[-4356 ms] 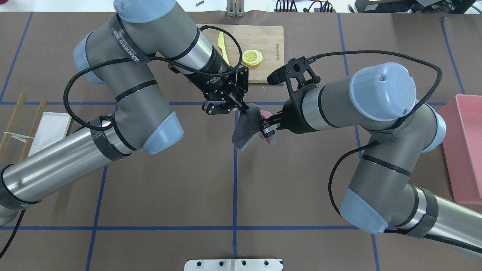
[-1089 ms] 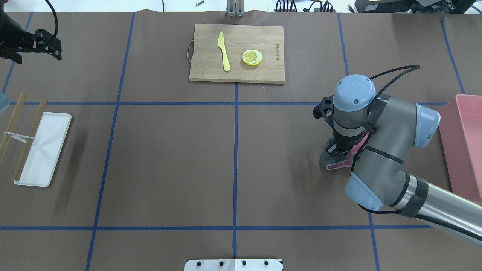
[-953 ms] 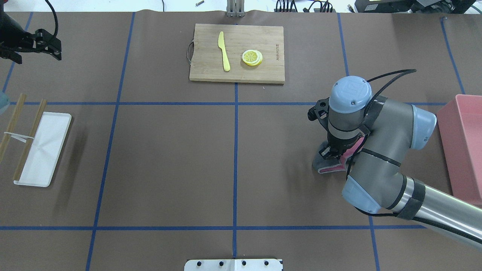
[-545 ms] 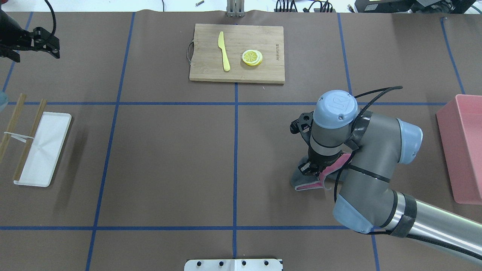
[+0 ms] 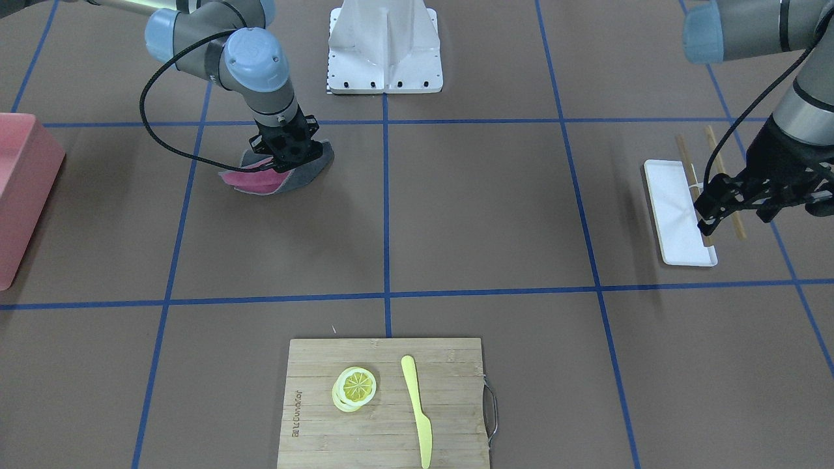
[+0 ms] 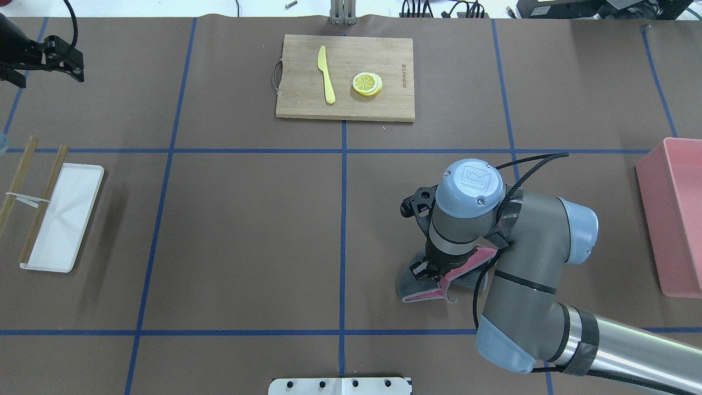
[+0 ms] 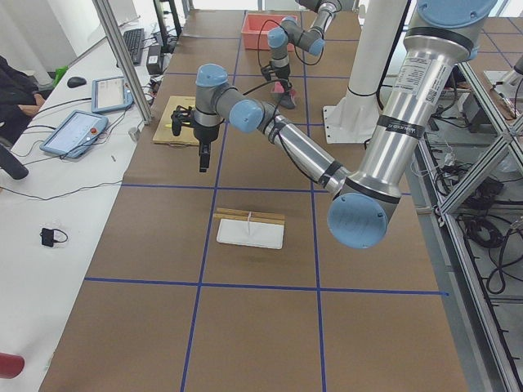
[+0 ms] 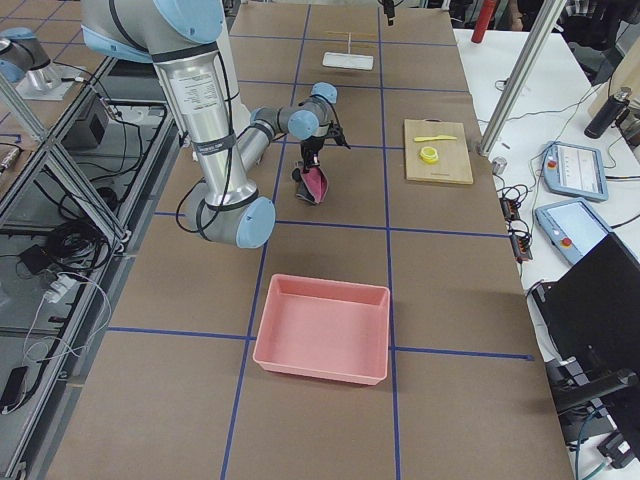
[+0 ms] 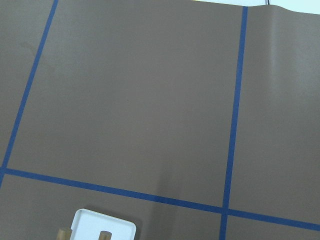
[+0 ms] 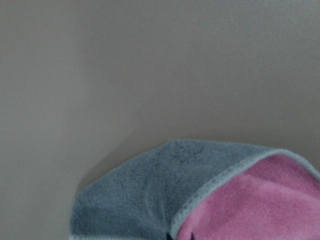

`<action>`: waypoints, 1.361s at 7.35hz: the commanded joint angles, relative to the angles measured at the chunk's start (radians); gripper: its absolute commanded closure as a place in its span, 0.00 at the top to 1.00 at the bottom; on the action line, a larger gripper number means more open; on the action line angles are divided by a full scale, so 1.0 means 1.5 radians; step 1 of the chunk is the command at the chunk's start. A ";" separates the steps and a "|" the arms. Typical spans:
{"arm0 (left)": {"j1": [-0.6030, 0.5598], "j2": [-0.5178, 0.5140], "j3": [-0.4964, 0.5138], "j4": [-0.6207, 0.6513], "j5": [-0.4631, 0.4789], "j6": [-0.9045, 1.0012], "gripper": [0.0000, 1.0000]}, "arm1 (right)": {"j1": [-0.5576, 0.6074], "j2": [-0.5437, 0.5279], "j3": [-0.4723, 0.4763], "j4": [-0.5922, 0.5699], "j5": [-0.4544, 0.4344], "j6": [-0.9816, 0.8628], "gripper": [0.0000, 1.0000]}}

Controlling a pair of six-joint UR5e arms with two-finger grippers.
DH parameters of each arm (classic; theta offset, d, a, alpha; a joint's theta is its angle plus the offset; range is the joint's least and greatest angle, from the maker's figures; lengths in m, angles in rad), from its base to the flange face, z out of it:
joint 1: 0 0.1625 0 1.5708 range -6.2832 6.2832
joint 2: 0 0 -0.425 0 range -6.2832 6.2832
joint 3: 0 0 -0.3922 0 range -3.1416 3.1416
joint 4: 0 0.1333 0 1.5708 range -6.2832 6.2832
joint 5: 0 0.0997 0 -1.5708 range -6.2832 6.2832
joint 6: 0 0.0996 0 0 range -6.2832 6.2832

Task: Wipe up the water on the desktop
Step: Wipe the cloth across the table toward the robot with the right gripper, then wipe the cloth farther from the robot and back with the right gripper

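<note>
The brown desktop (image 6: 247,230) with blue tape lines shows no water that I can make out. My right gripper (image 6: 425,270) points straight down, shut on a grey and pink cloth (image 6: 415,289), and presses it onto the desktop right of centre. In the front-facing view, the cloth (image 5: 264,181) lies under the gripper (image 5: 287,155). The right wrist view shows the cloth (image 10: 190,200) folded, grey side out. My left gripper (image 6: 48,77) is open and empty, raised over the far left of the desktop; it also shows in the front-facing view (image 5: 736,218).
A bamboo cutting board (image 6: 395,104) at the back centre carries a yellow knife (image 6: 327,82) and lemon slices (image 6: 367,84). A white tray (image 6: 60,219) and chopsticks (image 6: 19,175) lie at the left. A pink bin (image 6: 674,219) stands at the right edge.
My right gripper has dragged the cloth across the desktop towards the robot and the centre line. Earlier both grippers held the cloth; the left has let go and withdrawn far left.
</note>
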 commanded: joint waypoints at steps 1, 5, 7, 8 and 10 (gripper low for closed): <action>-0.001 -0.002 -0.002 0.001 0.000 -0.003 0.98 | 0.042 -0.005 -0.021 -0.003 -0.001 0.000 0.00; -0.005 0.002 -0.009 0.002 -0.001 -0.003 0.98 | 0.202 0.000 -0.161 0.014 0.003 -0.128 0.00; -0.005 0.004 -0.009 0.002 -0.001 -0.008 0.98 | 0.284 0.013 -0.227 0.014 0.012 -0.244 0.00; -0.005 0.003 -0.011 0.001 -0.001 -0.009 0.98 | 0.295 0.014 -0.241 0.015 0.013 -0.264 0.00; -0.005 0.005 -0.011 0.002 -0.002 -0.009 0.98 | 0.280 0.016 -0.211 0.012 0.017 -0.252 0.00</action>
